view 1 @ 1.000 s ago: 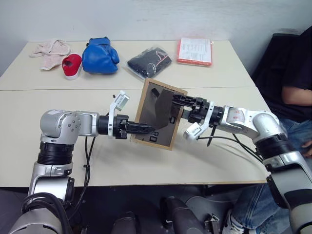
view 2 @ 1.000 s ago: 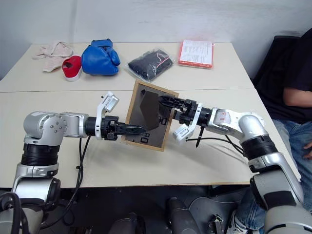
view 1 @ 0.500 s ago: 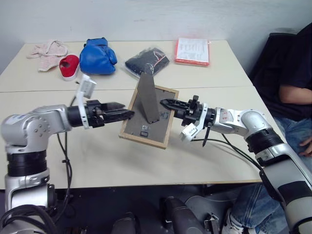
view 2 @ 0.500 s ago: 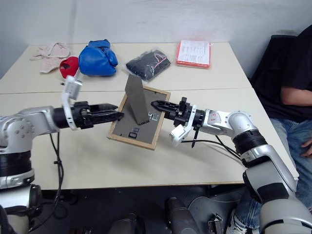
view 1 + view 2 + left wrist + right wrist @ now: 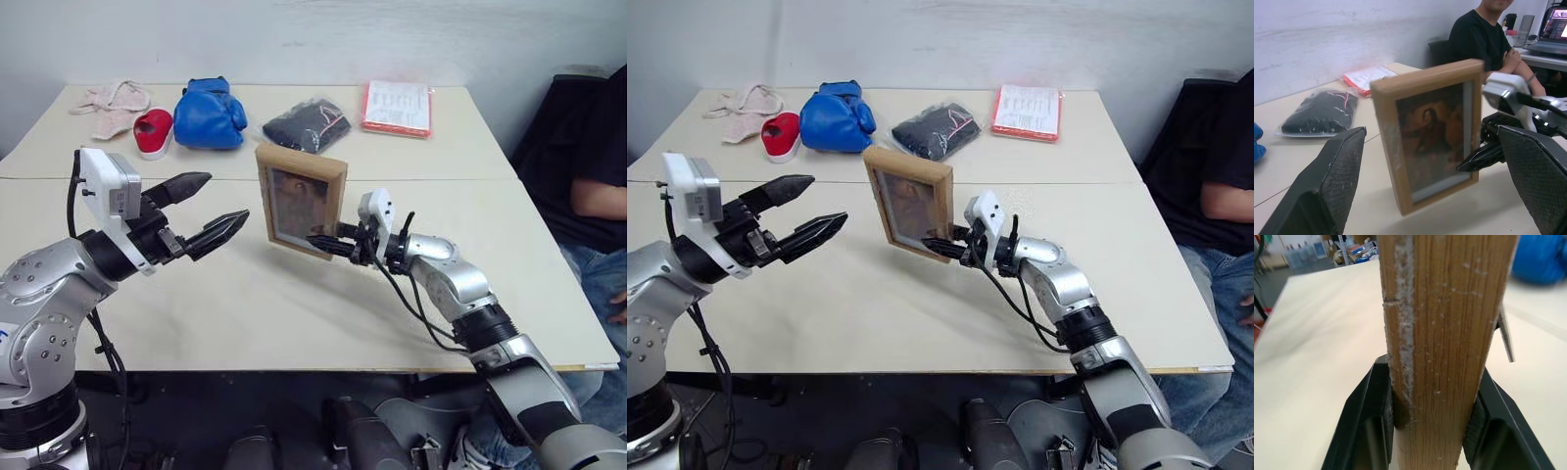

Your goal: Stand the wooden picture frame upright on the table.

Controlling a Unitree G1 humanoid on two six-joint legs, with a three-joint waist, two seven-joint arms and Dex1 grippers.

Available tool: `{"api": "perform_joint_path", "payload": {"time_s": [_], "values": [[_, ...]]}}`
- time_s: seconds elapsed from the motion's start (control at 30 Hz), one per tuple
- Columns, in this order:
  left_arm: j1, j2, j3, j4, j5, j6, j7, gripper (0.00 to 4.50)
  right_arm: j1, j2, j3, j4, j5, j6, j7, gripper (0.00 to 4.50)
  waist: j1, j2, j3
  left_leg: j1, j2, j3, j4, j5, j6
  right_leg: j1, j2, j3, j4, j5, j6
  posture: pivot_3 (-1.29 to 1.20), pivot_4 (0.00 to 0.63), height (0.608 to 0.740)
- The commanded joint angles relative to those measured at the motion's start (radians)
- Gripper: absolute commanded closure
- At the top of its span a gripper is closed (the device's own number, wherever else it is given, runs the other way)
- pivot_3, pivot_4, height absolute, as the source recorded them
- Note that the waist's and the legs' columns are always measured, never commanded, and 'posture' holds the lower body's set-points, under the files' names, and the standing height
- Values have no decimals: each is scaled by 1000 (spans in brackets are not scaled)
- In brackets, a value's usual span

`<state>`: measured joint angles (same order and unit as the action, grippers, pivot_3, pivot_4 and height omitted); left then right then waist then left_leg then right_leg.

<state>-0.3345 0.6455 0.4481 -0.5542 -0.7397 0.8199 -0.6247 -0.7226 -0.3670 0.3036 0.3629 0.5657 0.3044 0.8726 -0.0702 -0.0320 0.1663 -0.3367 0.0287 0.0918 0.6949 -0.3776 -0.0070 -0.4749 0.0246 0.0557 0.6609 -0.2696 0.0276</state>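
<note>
The right hand [image 5: 328,245] pinches the right side edge of the frame [image 5: 301,199], holding it upright at mid-worktop [image 5: 294,313], while the left hand [image 5: 214,209], fingers spread wide, hovers apart beside it.

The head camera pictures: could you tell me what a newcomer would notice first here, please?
The wooden picture frame is held upright above mid-table, its lower side edge clamped by the right gripper. The left gripper hovers beside it, jaws wide apart. Along the table's far edge lies a blue boxing glove.
</note>
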Motion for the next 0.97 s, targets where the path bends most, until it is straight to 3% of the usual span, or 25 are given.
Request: {"api": "perform_joint_path", "payload": {"time_s": [0.03,0.13,0.17,0.43,0.63,0.8,0.97], "values": [[-4,27,-3,3,-11,-36,-4,0,10,36,-48,-1,-3,81,4,3250,1,0,0,-1,0,0,-1,0,0,-1,0,0,0,0,0,0,150,740],[-7,43,-16,26,-16,-44,-19,0,33,59,-56,8,-47,89,3,3250,-5,0,0,-1,0,1,-1,0,0,-2,0,1,0,0,0,0,150,740],[-8,47,-21,34,-15,-48,-23,0,40,62,-58,2,-58,90,4,2506,-5,0,0,-1,0,1,-1,0,0,-2,0,1,0,0,0,0,150,740],[-18,64,-57,88,-10,-75,-60,0,123,-3,-102,-221,-87,139,23,23,-7,0,0,-2,0,1,-1,0,-1,-2,0,1,0,0,0,0,150,740],[-16,85,-80,123,-9,-94,-100,0,206,-256,-224,-502,-6,296,106,23,12,0,0,-2,-1,1,-2,0,0,-2,0,1,-2,0,0,0,150,740],[-24,120,-75,169,-9,-110,-146,0,210,-467,-372,-556,120,443,214,23,14,0,0,-1,-1,1,-2,-1,2,-1,0,1,-2,0,0,0,150,740],[-50,143,-92,214,-1,-132,-179,0,190,-511,-441,-527,143,480,206,23,13,-1,0,0,-1,1,-3,-3,6,-1,1,1,-2,0,0,0,150,740]]}}
